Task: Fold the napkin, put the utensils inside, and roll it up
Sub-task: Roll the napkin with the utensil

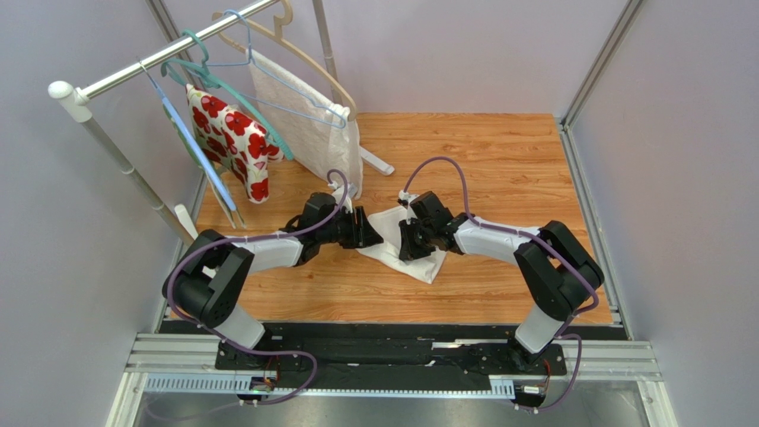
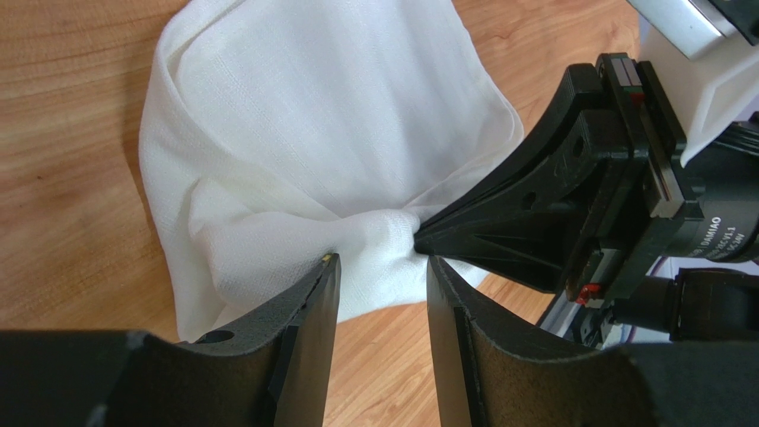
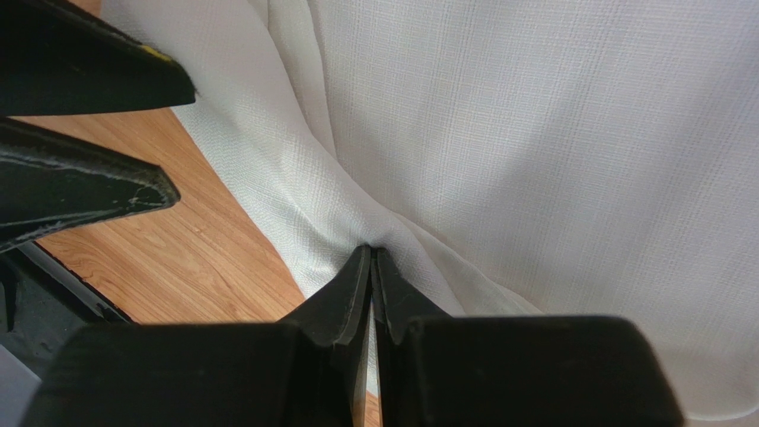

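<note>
- Centre of the bench [image 1: 499,169], both arms are reaching in from either side and meeting over the napkin [image 1: 426,265], which lies crumpled between them on the wood.
- From the top view, the cloth is a loose, lopsided heap with its edges askew. No clean fold shows anywhere.
- The right claw [image 3: 371,253] has its fingers pressed tight together on a thin ridge of napkin. That is a firm pinch, and the cloth puckers toward it.
- The left claw [image 2: 379,267] comes in nose to nose with it. Its fingers stand about halfway apart, at the edge of the napkin.
- The gap at the tips is empty, with bare wood showing through, so the left claw is not biting down on the cloth.
- The utensils are nowhere to be seen in any of the three views. They may be hidden under the cloth or lie out of frame; it cannot be told.
- Over on the rail at the far left hang the red-flowered cloth [image 1: 233,142] and the textured white cloth [image 1: 307,124], well apart from the action.
- By the look of it, this is the folding stage and early days: the napkin needs flattening and a proper fold.
- Placing the cutlery inside and rolling the napkin up are both left to do, with no sign of either begun.
</note>
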{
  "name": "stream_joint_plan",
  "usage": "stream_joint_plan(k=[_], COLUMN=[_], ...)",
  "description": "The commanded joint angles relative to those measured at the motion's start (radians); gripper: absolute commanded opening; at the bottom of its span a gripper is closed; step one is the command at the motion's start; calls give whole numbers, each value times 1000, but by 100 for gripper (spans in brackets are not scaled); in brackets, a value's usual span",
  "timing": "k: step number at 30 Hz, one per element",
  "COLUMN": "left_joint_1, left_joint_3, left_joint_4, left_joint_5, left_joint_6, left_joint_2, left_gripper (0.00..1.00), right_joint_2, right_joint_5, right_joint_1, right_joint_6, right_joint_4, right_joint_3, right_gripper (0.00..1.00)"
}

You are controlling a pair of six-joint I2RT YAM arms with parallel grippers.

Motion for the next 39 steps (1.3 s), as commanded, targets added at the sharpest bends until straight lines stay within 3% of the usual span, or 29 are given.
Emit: stream_joint_plan(k=[1, 9, 12, 17, 24, 25, 33, 39], left_joint_1=[3, 3, 3, 3, 3, 3, 3, 3], left_joint_3=[27, 21, 27, 50, 85, 87, 105, 114], left_joint_4=[107, 81, 63, 10, -38, -41, -72, -87], left_joint_5=[-34, -52, -54, -55, -40, -37, -15, -14], left_joint_6=[-1, 44, 58, 82, 93, 94, 110, 116], left_joint_2=[29, 100, 113, 139, 153, 152, 161, 161], left_gripper=[49, 49, 49, 49, 49, 49, 49, 49], right_joint_2=[66, 8, -61, -164, -226, -218, -111, -37], right_joint_5=[54, 28, 11, 10, 92, 109, 260, 275], right_joint_1=[4, 4, 7, 33, 99, 125, 194, 202], right_joint_6=[-18, -38, -64, -119, -233, -245, -304, -301], right_joint_4=[-83, -87, -104, -147, -112, -104, -23, 31], right_joint_3=[-60, -62, -47, 4, 12, 12, -13, -10], right_gripper=[8, 11, 18, 46, 54, 85, 86, 77])
